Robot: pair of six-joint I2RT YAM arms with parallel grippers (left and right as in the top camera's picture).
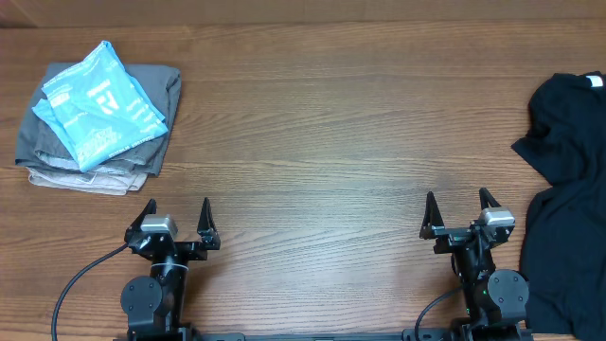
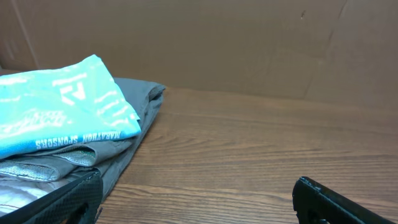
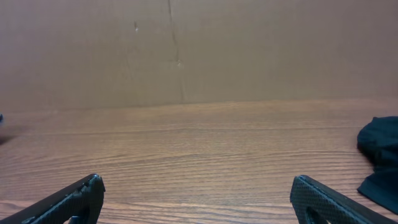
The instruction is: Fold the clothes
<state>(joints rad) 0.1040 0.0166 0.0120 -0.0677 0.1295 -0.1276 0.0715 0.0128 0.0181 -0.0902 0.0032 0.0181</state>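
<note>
— Looking for the light blue T-shirt [image 1: 99, 104]?

— Spotting it at the upper left of the overhead frame, lying folded and slightly askew on top of a stack of gray clothes [image 1: 163, 90], showing white lettering.

— Being held by anything?

— No. Lying well apart from both arms. Seeing the left gripper [image 1: 177, 210] at the lower left, spreading its jaws wide, grasping nothing, pointing up the frame over the bare wooden table [image 1: 312, 123].

— And looking through the left wrist camera?

— Catching the same T-shirt [image 2: 56, 106] at the left, resting on the gray clothes [image 2: 134, 118], with the dark fingertips [image 2: 71, 199] sitting far apart in the lower corners.

— Checking the other side?

— Finding the right gripper [image 1: 457, 201] at the lower right, likewise gaping, released, clasping nothing. Noticing a black garment [image 1: 568, 180] bunching along the right edge, just beside that arm. Seeing that black garment [image 3: 380, 155] peeking in at the right of the right wrist view, below a plain brown wall [image 3: 186, 50].
</note>
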